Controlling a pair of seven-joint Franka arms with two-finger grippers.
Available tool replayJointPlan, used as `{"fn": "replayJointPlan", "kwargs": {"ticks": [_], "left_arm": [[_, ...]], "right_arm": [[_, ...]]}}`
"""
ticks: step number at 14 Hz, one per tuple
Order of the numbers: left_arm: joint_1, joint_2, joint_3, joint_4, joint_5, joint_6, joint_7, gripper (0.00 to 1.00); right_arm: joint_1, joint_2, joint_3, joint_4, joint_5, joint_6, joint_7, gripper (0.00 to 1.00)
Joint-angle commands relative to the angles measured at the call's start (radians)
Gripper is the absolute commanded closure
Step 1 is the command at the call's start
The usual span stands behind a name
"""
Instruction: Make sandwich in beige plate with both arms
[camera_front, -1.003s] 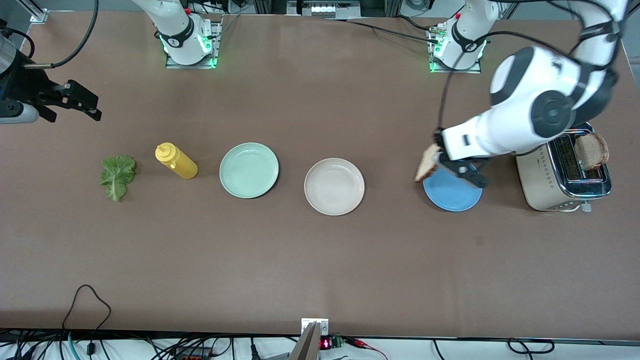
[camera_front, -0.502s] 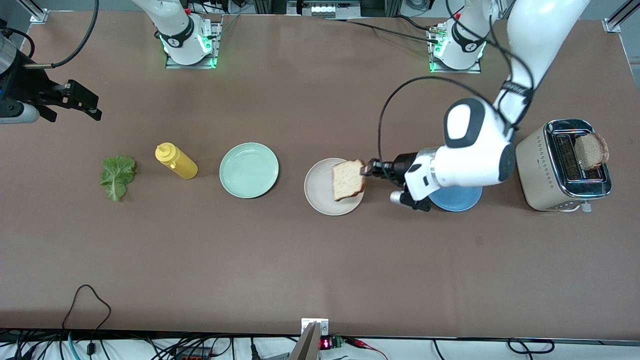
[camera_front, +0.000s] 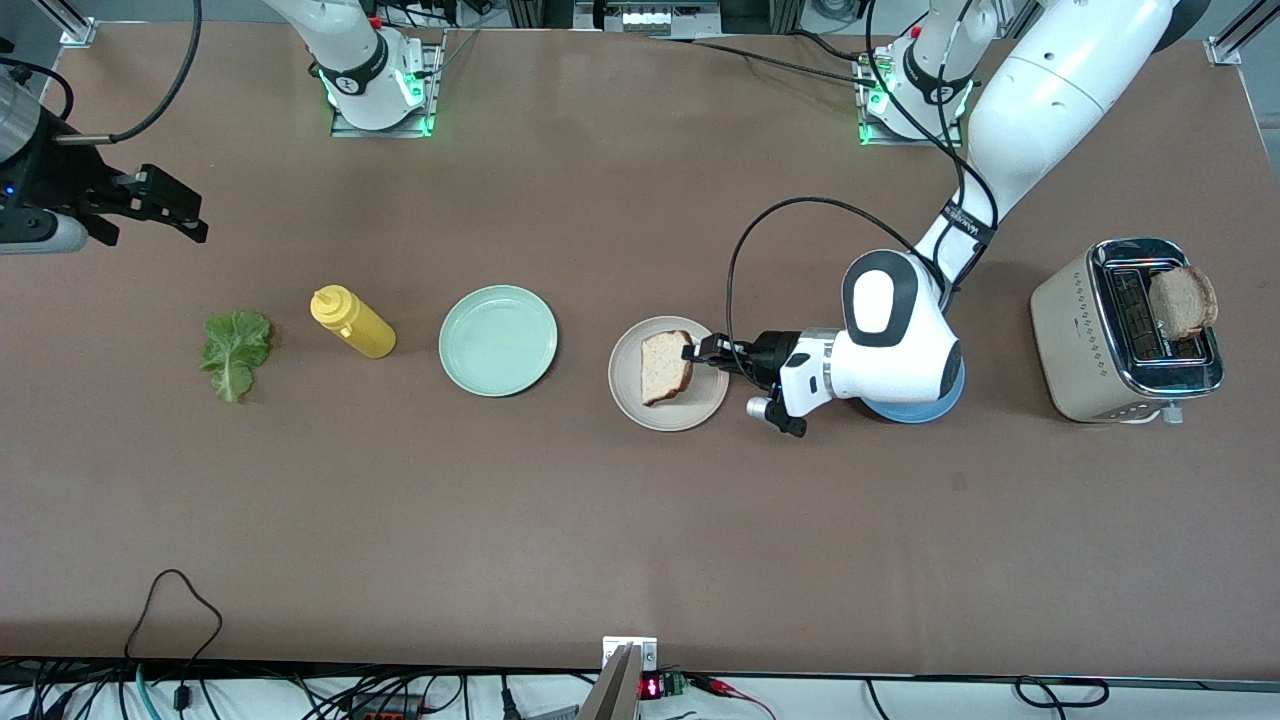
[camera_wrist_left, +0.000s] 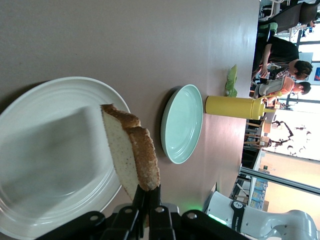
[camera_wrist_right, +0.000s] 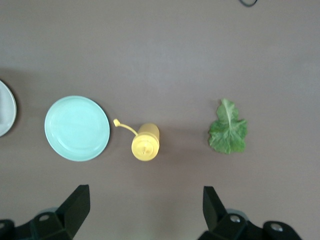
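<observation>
My left gripper is shut on a bread slice and holds it tilted, low over the beige plate. In the left wrist view the slice stands on edge between the jaws above the plate. A second slice sticks out of the toaster. The lettuce leaf lies on the table at the right arm's end; it also shows in the right wrist view. My right gripper is open, high over the table at that end, waiting.
A mint-green plate and a yellow squeeze bottle lie between the beige plate and the lettuce. A blue plate lies under the left arm's wrist, beside the toaster.
The left arm has swung from over the blue plate to the beige plate with the bread slice, then lowered it toward the plate. The right arm has barely moved.
</observation>
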Motion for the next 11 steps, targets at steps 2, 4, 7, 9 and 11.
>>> {"fn": "replayJointPlan", "kwargs": {"ticks": [2, 4, 7, 9, 11], "left_arm": [[-0.001, 0.028, 0.0, -0.021, -0.03, -0.005, 0.131, 1.0], [0.001, 0.038, 0.0, -0.024, -0.03, -0.007, 0.165, 0.99], [0.005, 0.052, 0.001, -0.024, -0.022, -0.005, 0.174, 0.0], [0.018, 0.023, 0.011, -0.029, -0.008, -0.019, 0.17, 0.0], [0.021, -0.02, 0.03, -0.033, 0.083, -0.071, 0.161, 0.0]], "right_arm": [[-0.006, -0.003, -0.003, -0.004, 0.009, -0.094, -0.255, 0.0], [-0.015, -0.003, -0.013, -0.008, 0.069, -0.095, -0.427, 0.0], [-0.063, -0.012, -0.07, -0.07, 0.216, -0.071, -0.696, 0.0], [-0.125, -0.012, -0.099, -0.148, 0.328, -0.022, -0.898, 0.0], [-0.214, -0.005, -0.104, -0.243, 0.464, 0.029, -1.108, 0.0]]}}
